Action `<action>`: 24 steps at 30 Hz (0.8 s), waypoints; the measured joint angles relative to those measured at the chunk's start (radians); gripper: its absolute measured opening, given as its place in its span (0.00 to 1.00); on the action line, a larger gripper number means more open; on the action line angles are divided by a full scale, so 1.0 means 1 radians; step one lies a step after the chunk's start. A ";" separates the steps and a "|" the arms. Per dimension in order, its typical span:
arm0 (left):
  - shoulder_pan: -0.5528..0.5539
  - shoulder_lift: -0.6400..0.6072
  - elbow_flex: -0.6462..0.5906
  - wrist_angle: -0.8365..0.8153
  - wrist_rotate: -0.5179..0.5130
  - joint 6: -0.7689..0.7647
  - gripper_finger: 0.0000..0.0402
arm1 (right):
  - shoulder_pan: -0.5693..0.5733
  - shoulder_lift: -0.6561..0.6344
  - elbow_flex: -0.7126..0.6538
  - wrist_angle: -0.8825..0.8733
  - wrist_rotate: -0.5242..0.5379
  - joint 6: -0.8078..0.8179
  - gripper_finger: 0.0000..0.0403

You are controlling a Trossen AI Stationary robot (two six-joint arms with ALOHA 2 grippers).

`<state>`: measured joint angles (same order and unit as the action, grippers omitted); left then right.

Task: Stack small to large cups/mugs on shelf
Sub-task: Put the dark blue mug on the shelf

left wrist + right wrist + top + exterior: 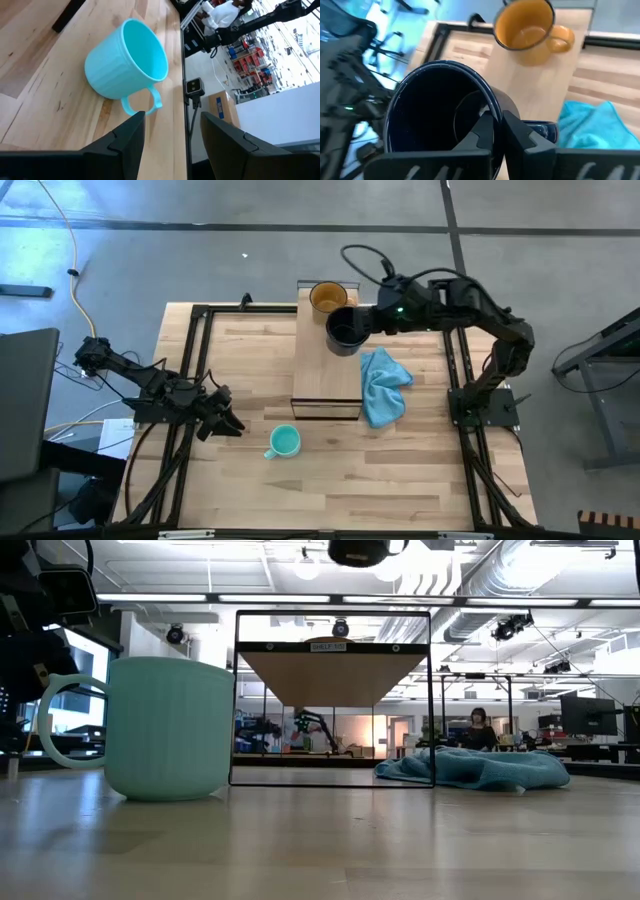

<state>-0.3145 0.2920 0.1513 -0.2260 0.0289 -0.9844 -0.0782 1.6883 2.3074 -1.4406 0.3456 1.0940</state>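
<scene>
The black mug [345,330] hangs above the light-wood shelf [328,375], with my right gripper [499,130] shut on it. Just beyond it, the amber glass mug [328,297] stands on its base at the shelf's far end. The teal mug [284,442] stands upright on the table near the front, its handle [142,102] toward my left gripper [170,135]. That gripper is open, a short way to the mug's left, and touches nothing. The low view shows only the black mug's underside [365,550], at the top edge. My right gripper pinches the black mug's wall at the rim [492,107], right beside the handle [540,130]. One finger [482,132] is inside the mug and the other [520,132] outside. The fingers slant down from the table's right. The mug is lifted clear of the shelf, mouth up.
A crumpled blue cloth [383,385] lies on the table against the shelf's right side. A dark metal frame [195,315] runs round the table's edges. Bare wood lies to the shelf's left and along the near edge.
</scene>
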 joint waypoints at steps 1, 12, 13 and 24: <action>0.000 0.000 0.000 0.000 -0.003 0.000 0.45 | 0.000 -0.008 0.000 0.010 0.004 -0.011 0.00; 0.000 0.000 0.000 0.001 -0.016 -0.019 0.45 | 0.007 -0.146 0.000 -0.136 0.083 -0.006 0.00; 0.000 0.000 0.000 0.001 -0.016 -0.019 0.45 | 0.010 -0.162 0.000 -0.123 0.097 -0.024 0.00; 0.000 0.000 0.000 0.059 -0.049 -0.046 0.45 | -0.040 -0.368 -0.223 -0.130 0.062 -0.007 0.00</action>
<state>-0.3149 0.2920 0.1516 -0.1672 -0.0198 -1.0306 -0.1181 1.3207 2.0840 -1.5703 0.4077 1.0868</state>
